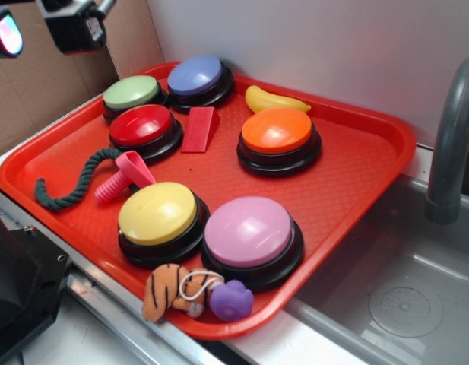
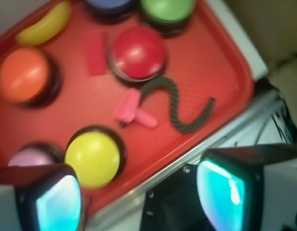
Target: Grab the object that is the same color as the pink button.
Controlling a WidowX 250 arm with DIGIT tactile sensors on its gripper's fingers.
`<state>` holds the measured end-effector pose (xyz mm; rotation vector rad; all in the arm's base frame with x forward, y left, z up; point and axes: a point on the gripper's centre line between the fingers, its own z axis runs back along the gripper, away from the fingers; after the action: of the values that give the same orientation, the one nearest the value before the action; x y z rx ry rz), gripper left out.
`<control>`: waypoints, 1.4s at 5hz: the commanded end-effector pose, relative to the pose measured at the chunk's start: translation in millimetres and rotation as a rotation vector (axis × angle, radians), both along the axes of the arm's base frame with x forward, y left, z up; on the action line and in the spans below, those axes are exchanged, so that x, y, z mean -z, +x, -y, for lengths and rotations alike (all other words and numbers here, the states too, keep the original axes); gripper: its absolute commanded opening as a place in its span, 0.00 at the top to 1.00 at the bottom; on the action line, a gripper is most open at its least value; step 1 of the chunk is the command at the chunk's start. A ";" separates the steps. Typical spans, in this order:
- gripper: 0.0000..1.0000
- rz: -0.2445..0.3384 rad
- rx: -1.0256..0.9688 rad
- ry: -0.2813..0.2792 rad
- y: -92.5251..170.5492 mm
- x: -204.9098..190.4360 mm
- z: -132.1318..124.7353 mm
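Pink ribbed toy (image 1: pixel 124 176) is seen lying on the red tray (image 1: pixel 356 175), left of centre in the exterior view, just above the yellow button (image 1: pixel 157 214) and below the red button (image 1: pixel 141 125). Its wedge head is touched by one end of a dark green rope (image 1: pixel 71 185), which curls toward the tray's left edge. The pink button (image 1: pixel 248 232) is placed at lower centre, beside the yellow one. In the wrist view, the toy (image 2: pixel 131 110) is found near mid-frame, well above the gripper (image 2: pixel 138 197), whose two fingers are held wide apart at the bottom edge with nothing between them. A red wedge block (image 1: pixel 198 130) lies right of the red button.
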<state>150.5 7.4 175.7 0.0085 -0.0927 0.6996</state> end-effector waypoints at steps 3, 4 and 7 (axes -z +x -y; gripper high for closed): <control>0.00 0.044 -0.343 0.007 35.1 85.1 -20.3; 0.00 0.038 -0.407 -0.001 36.6 100.2 -22.6; 0.00 -0.025 -0.477 -0.008 39.7 136.1 -21.5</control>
<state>189.9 26.9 36.5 0.0430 -0.0436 1.1848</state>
